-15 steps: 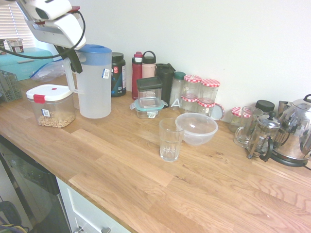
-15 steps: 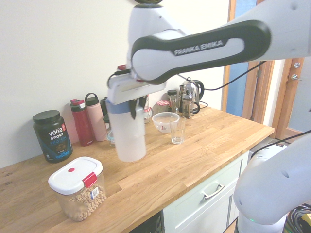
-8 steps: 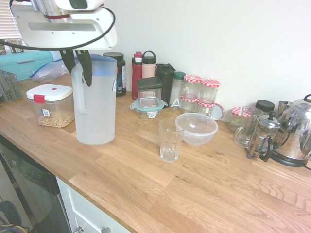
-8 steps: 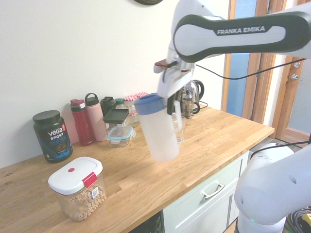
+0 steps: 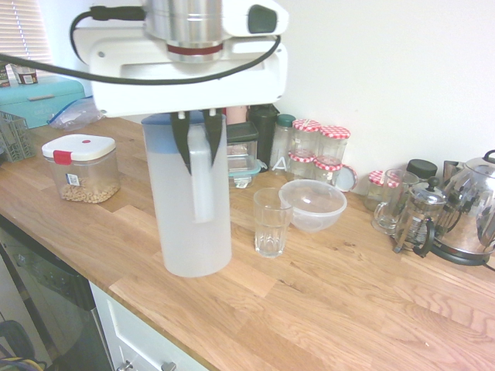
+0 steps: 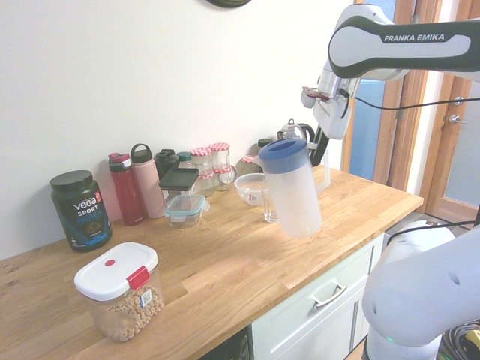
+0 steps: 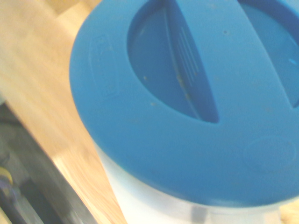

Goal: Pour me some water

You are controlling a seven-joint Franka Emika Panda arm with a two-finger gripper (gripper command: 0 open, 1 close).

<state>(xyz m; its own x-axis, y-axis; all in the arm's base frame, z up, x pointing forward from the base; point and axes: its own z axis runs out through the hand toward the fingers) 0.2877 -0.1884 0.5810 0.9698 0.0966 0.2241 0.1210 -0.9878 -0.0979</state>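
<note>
The fingers [image 5: 196,137] are gripping the handle of the water pitcher [image 5: 190,209], holding it upright above the wooden surface [image 5: 325,301]. The pitcher is hanging just beside the empty glass [image 5: 271,222]. Its blue lid [image 7: 196,93] is filling the wrist view.

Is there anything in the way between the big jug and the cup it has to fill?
No, nothing visible is in the way. The jug hangs from the end effector right beside the empty cup. The clear bowl sits behind the cup, out of the path.
</note>
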